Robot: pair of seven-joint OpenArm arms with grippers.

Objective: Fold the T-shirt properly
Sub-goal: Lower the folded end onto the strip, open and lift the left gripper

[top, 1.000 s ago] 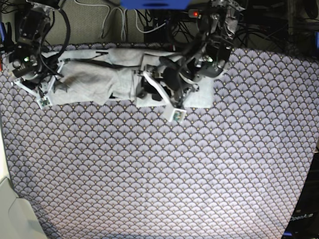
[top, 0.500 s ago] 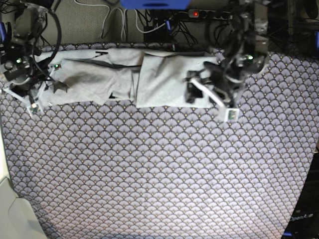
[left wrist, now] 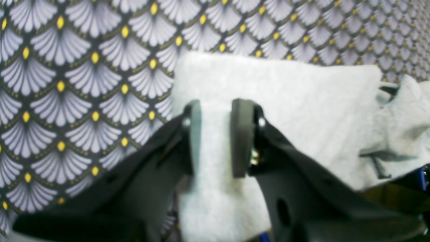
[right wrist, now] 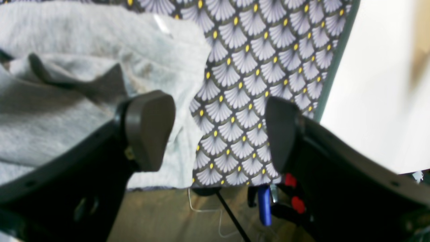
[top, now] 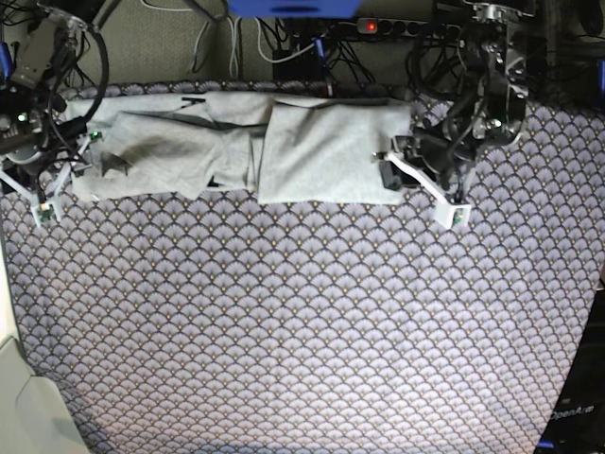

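Both arms worked the ends of the shirt.
The light heather-grey cotton T-shirt (top: pixel 236 147) lay along the far edge of the scallop-patterned purple-grey cloth (top: pixel 302 322); the left gripper (left wrist: pixel 215 137) hovered part open above its right edge, while the right gripper (right wrist: pixel 218 134) gaped empty beside its left edge.

The table is covered by a scallop-patterned cloth (top: pixel 312 331). Tangled cables (top: pixel 284 43) and a power strip (top: pixel 397 26) are seen beyond its far edge.

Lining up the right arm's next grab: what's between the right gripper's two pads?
In the right wrist view, the open right gripper frames the T-shirt's edge beside one pad and bare scallop-patterned cloth across the remaining gap.
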